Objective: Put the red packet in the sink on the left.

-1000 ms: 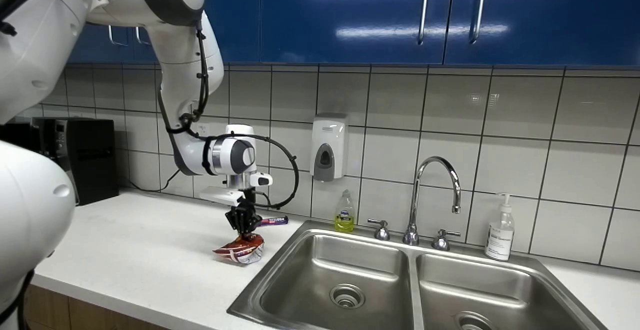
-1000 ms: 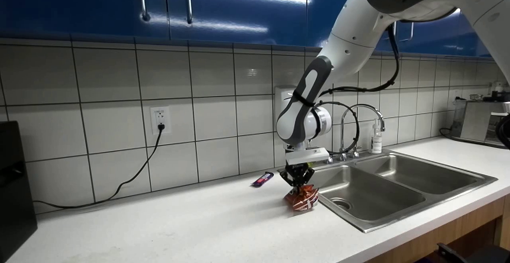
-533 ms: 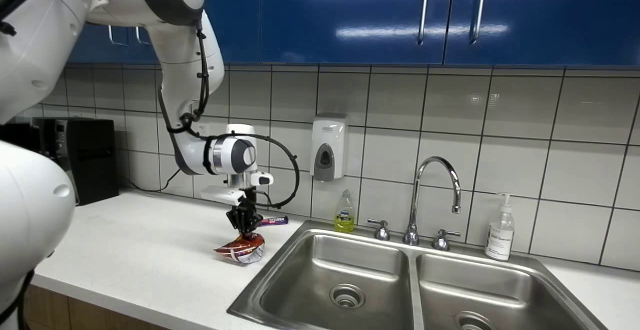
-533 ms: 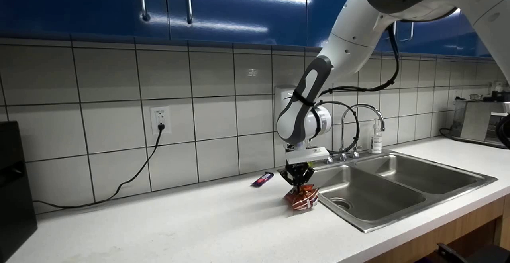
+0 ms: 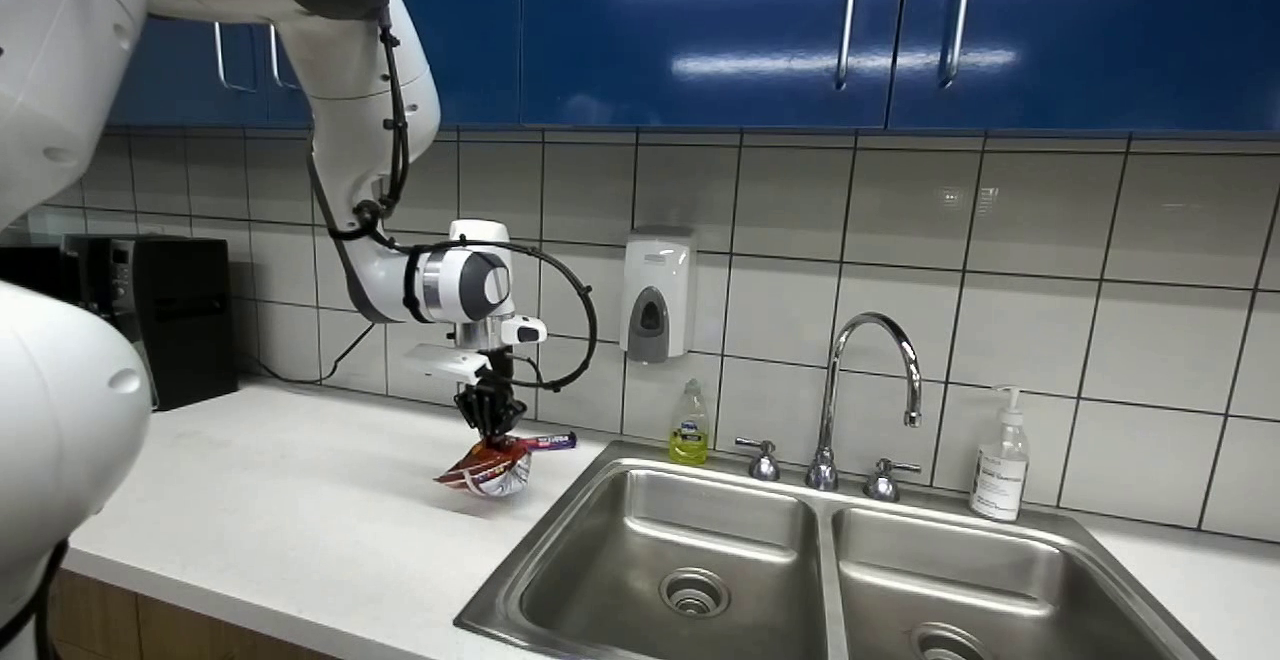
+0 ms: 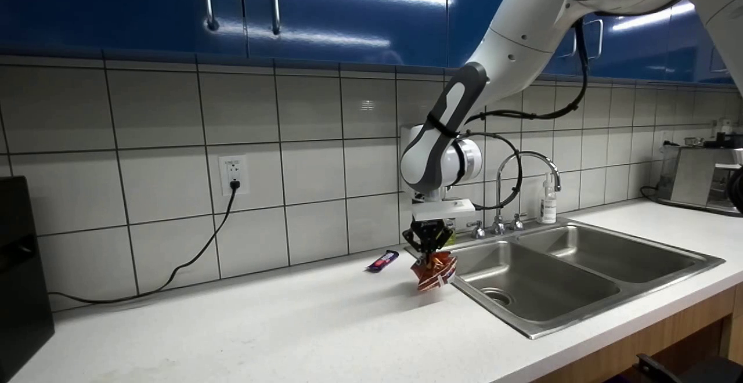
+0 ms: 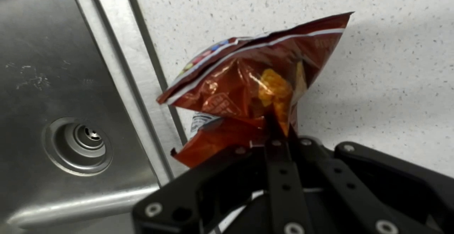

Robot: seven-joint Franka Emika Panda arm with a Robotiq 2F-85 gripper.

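Lifting the red packet (image 7: 234, 88) higher than 0.5 s ago in both exterior views, now just clear of the white counter (image 6: 261, 325). Raising the arm (image 5: 355, 80) with it. In an exterior view, reaching in from the 9 o'clock edge, arching above the counter, then dropping the forearm roughly toward 6 o'clock and trailing a looped black cable (image 5: 587, 289) out to 3 o'clock of the wrist (image 5: 482, 290). In an exterior view, slanting down toward 7 o'clock and pointing the gripper (image 6: 430, 254) straight at 6 o'clock. Holding the 2 fingers (image 7: 278, 152) narrow, pinching the packet between them from above, losing the tips from sight in its folds. Suspending the packet beside the sink (image 5: 541, 545), at 10 o'clock from the drain (image 5: 695, 592) of the left basin (image 5: 730, 515) in both exterior views. In the wrist view, showing that drain at 8 o'clock, pointing 1 packet corner toward 2 o'clock. Hovering near a purple bar (image 6: 382, 261) at 9 o'clock on the counter in an exterior view.
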